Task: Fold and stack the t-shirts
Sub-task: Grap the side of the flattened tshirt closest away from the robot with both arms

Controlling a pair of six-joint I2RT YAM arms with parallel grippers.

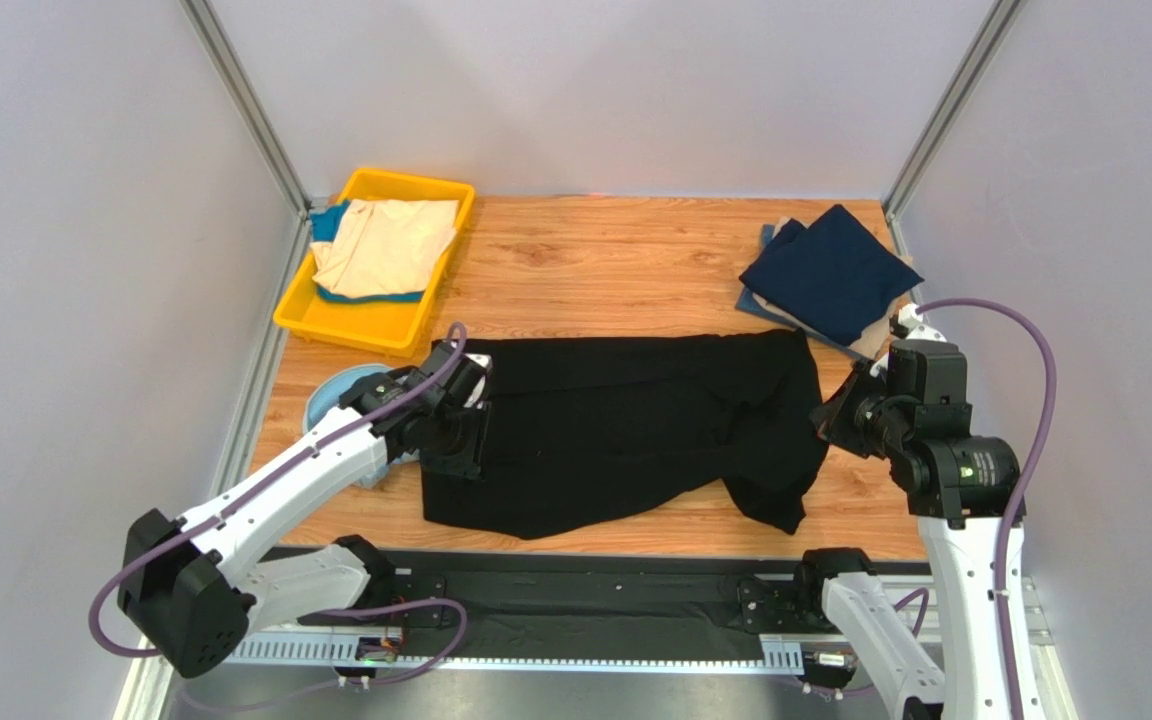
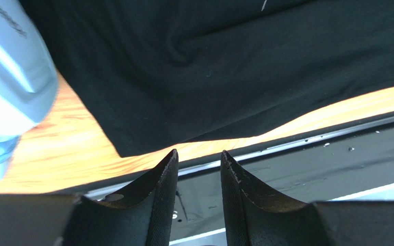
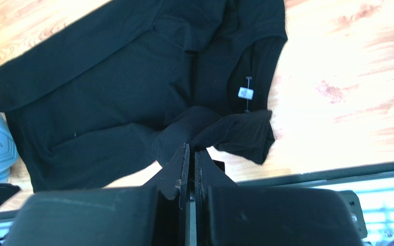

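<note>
One black shirt (image 1: 627, 428), long axis running side to side: left gripper (image 2: 198, 152) apart at hem; right gripper (image 3: 191, 148) together at sleeve.

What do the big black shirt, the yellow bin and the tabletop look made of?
Large black t-shirt: soft matte knit cloth, likely cotton; it creases and drapes. Yellow rectangular bin: smooth moulded plastic, judging by its even rim. Tabletop: wood or wood-look laminate; grain shows.
</note>
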